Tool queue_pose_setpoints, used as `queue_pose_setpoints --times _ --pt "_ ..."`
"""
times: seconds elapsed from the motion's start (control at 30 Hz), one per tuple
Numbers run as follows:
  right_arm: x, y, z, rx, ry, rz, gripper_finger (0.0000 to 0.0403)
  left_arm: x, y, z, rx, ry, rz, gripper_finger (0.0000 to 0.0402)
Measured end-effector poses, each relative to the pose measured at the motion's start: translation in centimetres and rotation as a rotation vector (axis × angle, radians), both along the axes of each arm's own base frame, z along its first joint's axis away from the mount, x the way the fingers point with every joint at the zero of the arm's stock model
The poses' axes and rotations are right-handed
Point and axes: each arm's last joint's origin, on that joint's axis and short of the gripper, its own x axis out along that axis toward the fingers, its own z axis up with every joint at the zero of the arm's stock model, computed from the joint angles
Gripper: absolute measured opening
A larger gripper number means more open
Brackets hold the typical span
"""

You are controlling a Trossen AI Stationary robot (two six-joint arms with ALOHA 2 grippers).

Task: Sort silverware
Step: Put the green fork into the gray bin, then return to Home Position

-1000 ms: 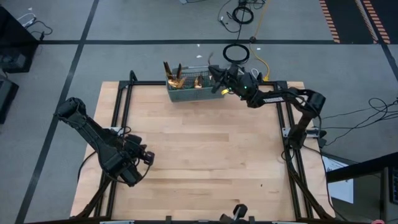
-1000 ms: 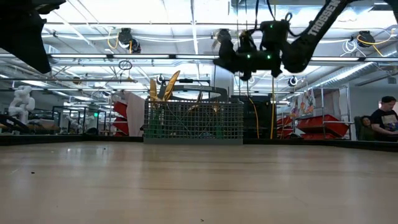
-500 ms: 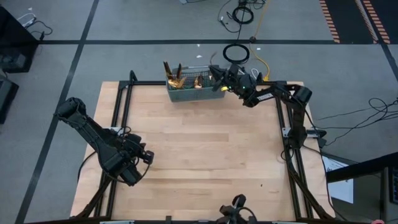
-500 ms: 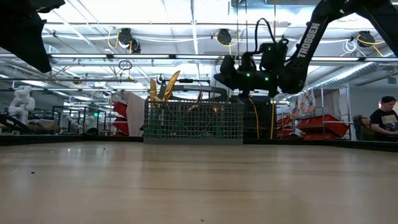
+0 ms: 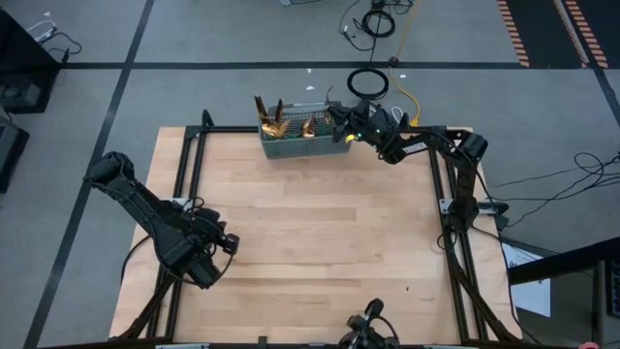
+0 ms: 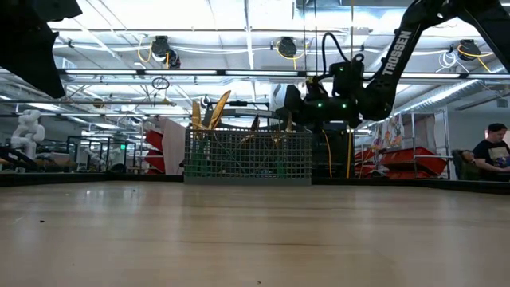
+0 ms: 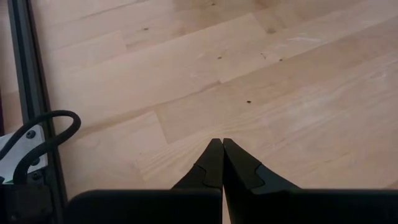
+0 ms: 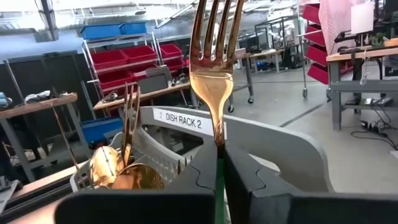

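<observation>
A grey wire-mesh caddy [image 5: 295, 139] stands at the table's far edge, also seen in the low view [image 6: 247, 155]. Gold-headed silverware [image 5: 271, 114] stands upright in its left compartments, heads up [image 8: 115, 165]. My right gripper [image 5: 339, 122] hangs just above the caddy's right end, shut on a fork [image 8: 213, 56] with a gold head and a green handle. My left gripper [image 5: 231, 242] is shut with nothing in it, over the bare wood near the table's left edge [image 7: 222, 144]. My right gripper pinches the fork between its two fingers, where the gold neck [image 8: 219, 134] meets the green handle [image 8: 219, 186]. The fingers lie about level, coming from the table's right side, across the fork. The tined head sticks up above the fingers, lifted clear.
Black frame rails [image 5: 194, 165] run along the table's left and right sides. Bare wood [image 5: 320, 233] fills the middle of the table. A white tag reading DISH RACK 2 [image 8: 183, 120] sits on the caddy. A person [image 6: 490, 153] sits far off at the right.
My right gripper has come down with the fork toward the caddy's right end and stayed shut on it. The caddy and the silverware in it have not moved.
</observation>
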Motion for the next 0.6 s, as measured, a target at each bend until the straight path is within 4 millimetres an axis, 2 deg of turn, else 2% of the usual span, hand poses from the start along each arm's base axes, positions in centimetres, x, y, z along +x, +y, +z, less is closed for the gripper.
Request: queue_pose_setpoints --times 0.17,0.47,0.6 --pt "-0.02 0.01 0.15 -0.010 -0.012 0.000 0.0026 0.00 0.00 0.00 0.000 0.000 0.000 0.0000" --pt "0.06 0.10 0.14 -0.003 -0.015 0.003 0.0124 0.02 -0.02 -0.01 -0.003 -0.003 0.001 0.0004" --pt "-0.06 0.20 0.97 -0.022 -0.108 0.011 0.0152 0.05 -0.05 -0.02 -0.006 -0.008 0.003 0.0007"
